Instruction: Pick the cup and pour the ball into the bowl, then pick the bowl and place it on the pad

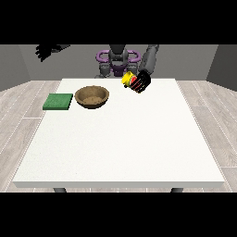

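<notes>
The hand at the view's right (141, 82) is curled round a cup (129, 79) that is yellow with red. It holds the cup above the table's far edge, tipped over towards the view's left. A brown bowl (92, 97) stands on the table left of the cup and a little nearer the camera. The ball does not show. A green pad (58, 101) lies flat near the table's left edge, left of the bowl. Far up and off the table, the hand at the view's left (45, 51) hangs in the air, holding nothing.
The white table (120, 143) stretches wide towards the camera below the bowl and pad. The robot's body (118, 60) stands behind the far edge. Wooden floor surrounds the table.
</notes>
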`<state>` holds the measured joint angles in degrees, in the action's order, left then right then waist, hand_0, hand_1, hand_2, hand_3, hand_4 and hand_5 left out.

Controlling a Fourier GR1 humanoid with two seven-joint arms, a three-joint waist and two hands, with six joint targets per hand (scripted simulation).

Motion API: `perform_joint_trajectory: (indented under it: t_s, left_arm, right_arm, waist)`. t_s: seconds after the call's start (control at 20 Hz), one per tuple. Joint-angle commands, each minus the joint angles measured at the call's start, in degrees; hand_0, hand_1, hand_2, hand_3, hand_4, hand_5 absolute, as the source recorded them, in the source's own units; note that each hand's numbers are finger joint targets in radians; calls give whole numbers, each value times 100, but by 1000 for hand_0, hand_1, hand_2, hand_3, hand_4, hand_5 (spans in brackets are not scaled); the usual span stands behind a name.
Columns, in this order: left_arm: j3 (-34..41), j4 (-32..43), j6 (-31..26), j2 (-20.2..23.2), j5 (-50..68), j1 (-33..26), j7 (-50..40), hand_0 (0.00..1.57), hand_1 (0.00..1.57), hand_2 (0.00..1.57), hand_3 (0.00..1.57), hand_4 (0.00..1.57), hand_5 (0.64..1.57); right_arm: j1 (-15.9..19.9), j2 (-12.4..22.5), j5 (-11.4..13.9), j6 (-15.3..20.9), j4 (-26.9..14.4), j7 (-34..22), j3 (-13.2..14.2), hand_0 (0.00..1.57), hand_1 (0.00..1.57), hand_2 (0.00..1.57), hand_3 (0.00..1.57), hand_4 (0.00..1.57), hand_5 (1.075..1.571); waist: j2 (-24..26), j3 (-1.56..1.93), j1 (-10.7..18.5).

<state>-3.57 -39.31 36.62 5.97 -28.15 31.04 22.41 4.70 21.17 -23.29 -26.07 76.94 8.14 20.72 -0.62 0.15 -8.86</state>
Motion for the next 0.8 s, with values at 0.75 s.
perform_joint_trajectory:
  t_s: [0.75]
  left_arm:
    - [-2394, 1000, -1109, -582, -4051, 2005, -5093, 773, 773, 1571, 1213, 1052, 1568]
  right_arm:
    - [199, 7, 355, 158, -1086, -36, -37, 0, 0, 0, 0, 654, 1564]
  waist:
    - [813, -10, 309]
